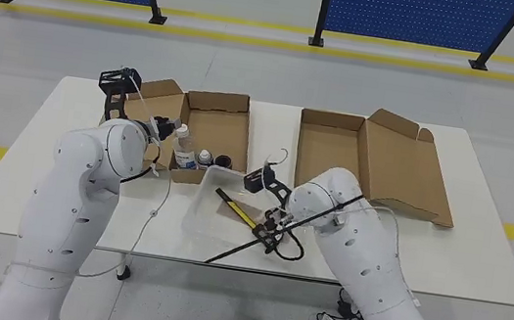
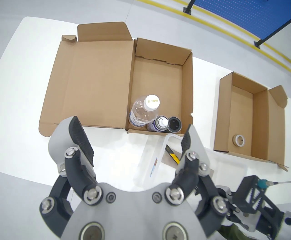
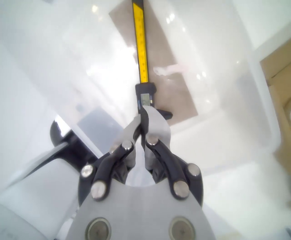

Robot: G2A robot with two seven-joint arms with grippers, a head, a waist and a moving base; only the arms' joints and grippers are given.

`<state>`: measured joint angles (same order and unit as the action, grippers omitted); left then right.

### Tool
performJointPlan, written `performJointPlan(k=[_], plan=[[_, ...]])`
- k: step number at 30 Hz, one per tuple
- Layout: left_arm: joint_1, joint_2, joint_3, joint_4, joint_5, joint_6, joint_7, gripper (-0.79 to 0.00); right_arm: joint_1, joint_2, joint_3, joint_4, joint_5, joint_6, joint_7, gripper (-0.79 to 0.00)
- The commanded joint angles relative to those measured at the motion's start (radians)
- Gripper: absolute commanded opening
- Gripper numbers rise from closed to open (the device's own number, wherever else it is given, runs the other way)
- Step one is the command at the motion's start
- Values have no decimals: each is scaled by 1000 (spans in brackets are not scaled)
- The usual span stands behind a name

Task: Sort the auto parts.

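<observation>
A yellow-and-black caliper point(image 3: 142, 45) lies in a clear plastic bin point(image 1: 191, 222) at the table's front middle, on top of a brown sheet point(image 3: 169, 59). My right gripper point(image 3: 143, 114) is above the bin, shut on nothing, over the caliper's black head. From above, the caliper point(image 1: 234, 206) points away from the right gripper point(image 1: 271, 233) toward the left box. My left gripper point(image 2: 132, 122) hangs open and holds nothing, high above the front edge of the left cardboard box point(image 2: 159, 75). That box holds a water bottle point(image 2: 145, 109), a spray can point(image 2: 160, 123) and a black cylinder point(image 2: 175, 124).
The right cardboard box point(image 2: 243, 109) stands open with a white tape roll point(image 2: 239, 140) in its near corner. Both boxes have lids folded flat outward on the table point(image 1: 483, 241). Bare tabletop lies at the far left and the front right.
</observation>
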<state>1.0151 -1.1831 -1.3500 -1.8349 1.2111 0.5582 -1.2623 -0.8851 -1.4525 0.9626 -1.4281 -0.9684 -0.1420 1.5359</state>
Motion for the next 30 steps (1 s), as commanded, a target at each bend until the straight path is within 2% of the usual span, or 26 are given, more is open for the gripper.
performJointPlan(k=[1, 3, 5, 8, 18, 22, 30], plan=[[0, 0, 0, 0, 0, 0, 0, 0, -4, 5, -23, -8, -27, 14, 0, -785], [0, 0, 0, 0, 0, 0, 0, 0, 1, 7, -58, -4, -56, 26, 0, -773], [0, 0, 0, 0, 0, 0, 0, 0, 15, 6, -101, 10, -91, 44, 0, -662], [0, 0, 0, 0, 0, 0, 0, 0, 47, -2, -165, 51, -112, 58, 0, -563], [0, 0, 0, 0, 0, 0, 0, 0, 139, -43, -276, 211, -78, 57, -21, -539], [0, 0, 0, 0, 0, 0, 0, 0, 155, -57, -288, 251, -41, 48, -51, -536], [0, 0, 0, 0, 0, 0, 0, 0, 164, -68, -289, 293, -12, 50, -92, -474]])
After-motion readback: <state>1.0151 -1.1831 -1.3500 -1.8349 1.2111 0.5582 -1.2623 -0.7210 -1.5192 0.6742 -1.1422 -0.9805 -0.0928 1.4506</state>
